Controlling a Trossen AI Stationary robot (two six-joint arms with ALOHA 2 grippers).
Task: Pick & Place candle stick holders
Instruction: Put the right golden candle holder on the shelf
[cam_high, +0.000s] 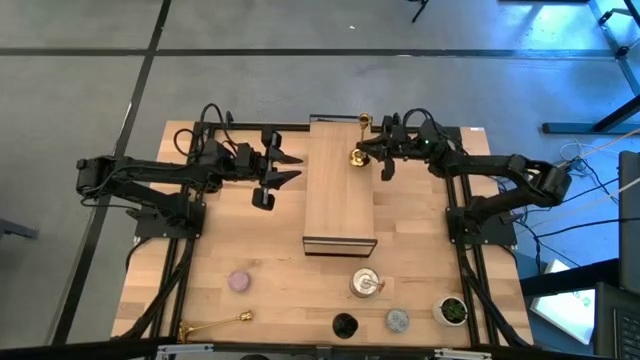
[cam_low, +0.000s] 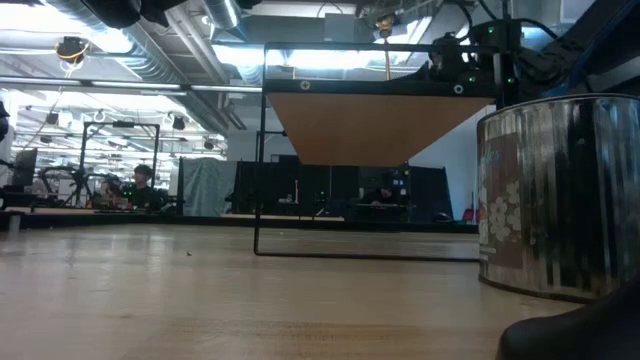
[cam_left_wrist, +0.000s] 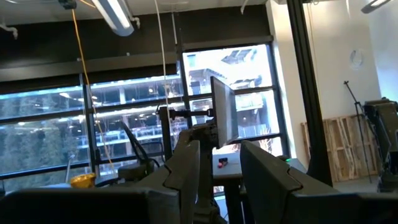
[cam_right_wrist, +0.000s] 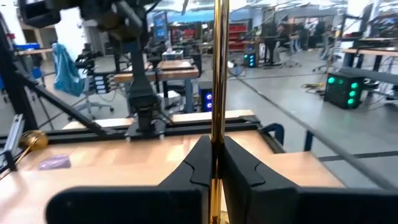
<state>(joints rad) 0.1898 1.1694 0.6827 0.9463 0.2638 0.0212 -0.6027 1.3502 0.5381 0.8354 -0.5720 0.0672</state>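
Observation:
My right gripper (cam_high: 366, 150) is shut on a tall gold candle stick holder (cam_high: 361, 140) at the far right edge of the long light-wood block (cam_high: 340, 190). My left gripper (cam_high: 288, 168) hangs open and empty left of the block, raised off the table. Along the near edge stand a lilac holder (cam_high: 239, 281), a silver one (cam_high: 365, 283), a black one (cam_high: 344, 325) and a grey-blue one (cam_high: 397, 320). A second gold holder (cam_high: 215, 323) lies on its side at the near left. My right gripper pinches the gold holder's thin stem (cam_right_wrist: 217, 134) between its two fingers (cam_right_wrist: 198, 163). The fingers come in level from the table's right side and lie across the stem. The holder stands upright, with most of its stem above the fingers. Whether its foot (cam_high: 357, 157) touches the block I cannot tell.
The wood block is a raised board on a black frame (cam_low: 262, 150), with open room under it. A small white pot with a green plant (cam_high: 452, 310) stands at the near right. In the low view the silver holder (cam_low: 560, 190) looms close at the right.

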